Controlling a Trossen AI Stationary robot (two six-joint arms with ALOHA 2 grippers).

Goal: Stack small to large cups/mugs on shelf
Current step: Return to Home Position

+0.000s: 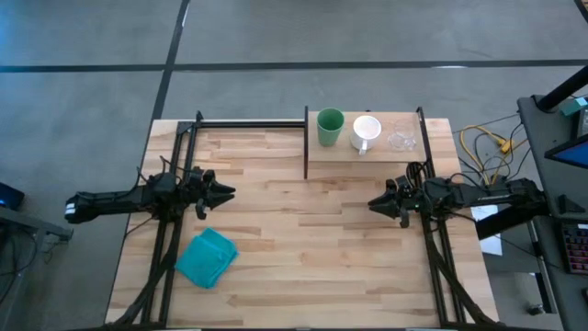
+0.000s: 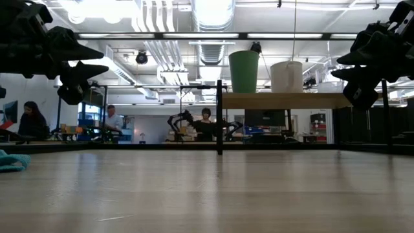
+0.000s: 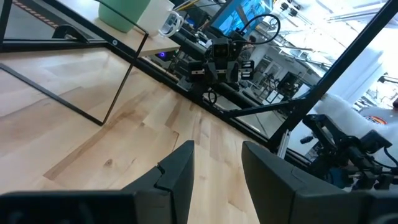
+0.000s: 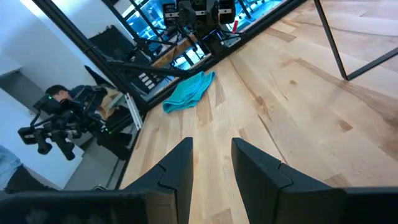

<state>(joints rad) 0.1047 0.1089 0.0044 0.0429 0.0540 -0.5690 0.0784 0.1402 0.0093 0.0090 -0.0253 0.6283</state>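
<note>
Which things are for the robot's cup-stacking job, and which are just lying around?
For the job: green tumbler, white mug, clear cup, all on the shelf; left arm and right arm, waiting at either side.
Just lying about: teal cloth, on the table near the left arm.

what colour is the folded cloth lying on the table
Teal. The cloth shows best in the high view.

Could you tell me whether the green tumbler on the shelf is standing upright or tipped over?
Upright: the green tumbler stands on the shelf, wider mouth up; from above its round rim shows.
</note>
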